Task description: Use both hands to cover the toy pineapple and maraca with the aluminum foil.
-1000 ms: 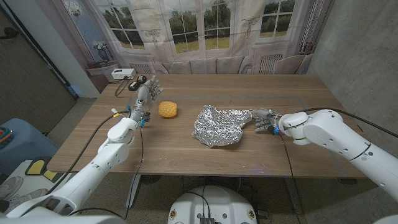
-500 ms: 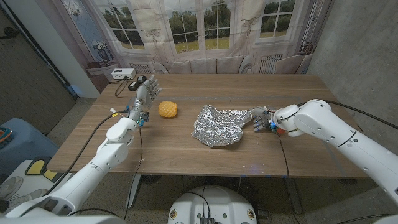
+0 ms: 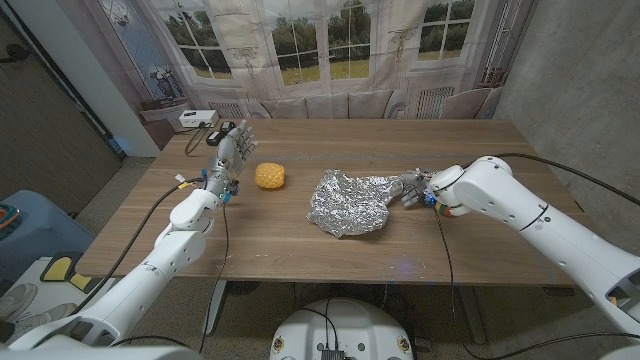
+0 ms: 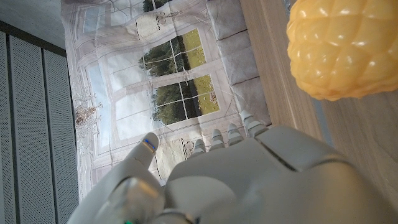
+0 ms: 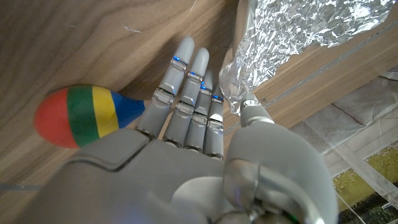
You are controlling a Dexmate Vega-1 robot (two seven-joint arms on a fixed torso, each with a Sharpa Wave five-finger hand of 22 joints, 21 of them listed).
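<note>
The yellow toy pineapple (image 3: 270, 176) (image 4: 339, 46) stands on the wooden table (image 3: 300, 245), left of the crumpled aluminum foil (image 3: 350, 200) (image 5: 311, 28). My left hand (image 3: 232, 157) (image 4: 249, 180) is raised just left of the pineapple, fingers apart and pointing level toward the back of the table, holding nothing. My right hand (image 3: 416, 190) (image 5: 193, 124) lies at the foil's right edge, fingers stretched out. Its thumb is at the foil's corner, still closing toward the nearest finger. The rainbow-striped maraca (image 5: 81, 115) (image 3: 433, 200) lies on the table beside that hand, away from the foil.
A white box (image 3: 197, 118) and a small black device (image 3: 222, 128) sit at the table's far left corner. A cable (image 3: 190, 180) runs along my left arm. Bare wood stretches in front of the foil and past the right arm.
My right arm has swung in and its elbow has risen, bringing the hand closer to the foil's right corner. The left hand and the pineapple have stayed put.
</note>
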